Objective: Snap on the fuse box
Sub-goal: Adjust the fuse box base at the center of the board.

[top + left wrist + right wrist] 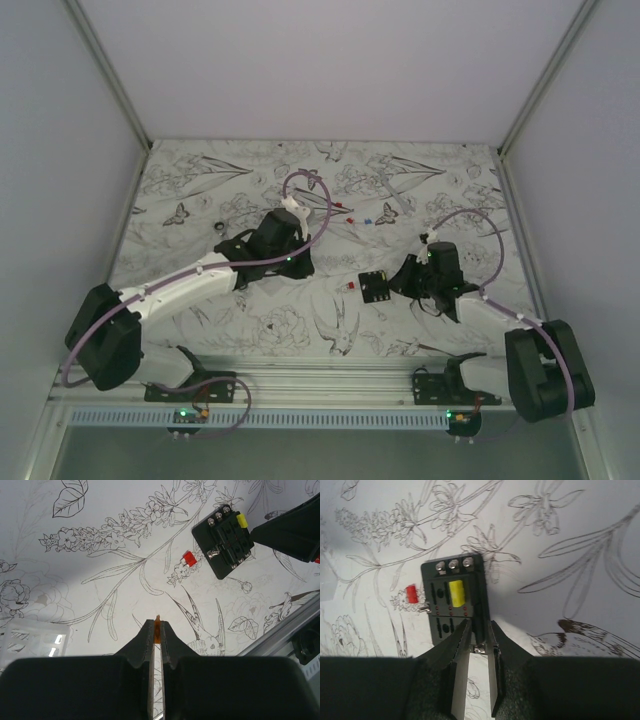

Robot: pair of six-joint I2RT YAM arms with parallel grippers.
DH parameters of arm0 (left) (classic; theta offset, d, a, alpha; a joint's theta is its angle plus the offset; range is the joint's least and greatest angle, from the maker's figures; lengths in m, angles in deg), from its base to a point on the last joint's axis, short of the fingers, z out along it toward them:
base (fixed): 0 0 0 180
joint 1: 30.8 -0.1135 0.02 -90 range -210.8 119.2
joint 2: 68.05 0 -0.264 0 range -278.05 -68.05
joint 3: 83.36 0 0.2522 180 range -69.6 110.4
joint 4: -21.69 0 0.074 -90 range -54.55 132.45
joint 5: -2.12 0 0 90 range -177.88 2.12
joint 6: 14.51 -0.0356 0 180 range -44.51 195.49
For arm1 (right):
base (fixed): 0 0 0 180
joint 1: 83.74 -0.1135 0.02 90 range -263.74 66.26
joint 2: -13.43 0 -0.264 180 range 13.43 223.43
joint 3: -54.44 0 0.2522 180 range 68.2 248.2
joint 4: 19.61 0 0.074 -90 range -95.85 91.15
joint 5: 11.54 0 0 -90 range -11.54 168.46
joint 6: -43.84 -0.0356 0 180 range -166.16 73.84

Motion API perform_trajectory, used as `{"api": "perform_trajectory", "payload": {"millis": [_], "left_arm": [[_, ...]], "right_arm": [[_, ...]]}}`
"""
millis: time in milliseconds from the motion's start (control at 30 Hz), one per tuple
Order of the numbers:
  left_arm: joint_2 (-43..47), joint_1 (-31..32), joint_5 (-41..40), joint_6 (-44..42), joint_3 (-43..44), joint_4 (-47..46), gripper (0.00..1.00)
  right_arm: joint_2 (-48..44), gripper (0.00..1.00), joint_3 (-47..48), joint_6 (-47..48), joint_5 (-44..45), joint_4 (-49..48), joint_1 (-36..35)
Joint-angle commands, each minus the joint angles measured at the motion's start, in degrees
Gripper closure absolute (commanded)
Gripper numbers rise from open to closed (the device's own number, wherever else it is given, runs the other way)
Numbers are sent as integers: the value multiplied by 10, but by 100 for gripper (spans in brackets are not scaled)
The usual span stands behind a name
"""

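Observation:
The fuse box (375,287) is a small black square block lying flat on the flower-printed mat, with one yellow fuse (456,592) in its slots. It also shows in the left wrist view (228,541) and the right wrist view (445,605). My right gripper (479,637) is shut on the box's right edge, low on the mat (402,280). My left gripper (158,630) is shut on a tiny orange fuse (158,631), held above the mat to the left of the box (300,265). A loose red fuse (188,558) lies just left of the box.
A few loose red and blue fuses (356,214) lie further back on the mat. A clear plastic piece (30,640) shows at the lower left of the left wrist view. The metal rail (330,385) runs along the near edge. White walls enclose three sides.

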Motion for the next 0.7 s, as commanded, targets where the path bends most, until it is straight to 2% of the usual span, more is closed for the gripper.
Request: {"api": "perform_trajectory", "payload": {"millis": [0,300,533,667], "left_arm": [[-7,-3,-3,6,10,12,100],[-16,-3,-1,14,17,13,100],[-34,0,-17,48,25,15,100],[-58,9,-29,68,37,16,100]], "right_arm": [[15,75,3,-22,-12,-51,-25],[55,79,6,-70,18,-94,-103],[70,82,16,-160,107,-125,-203],[67,80,22,-185,134,-130,-242]]}}
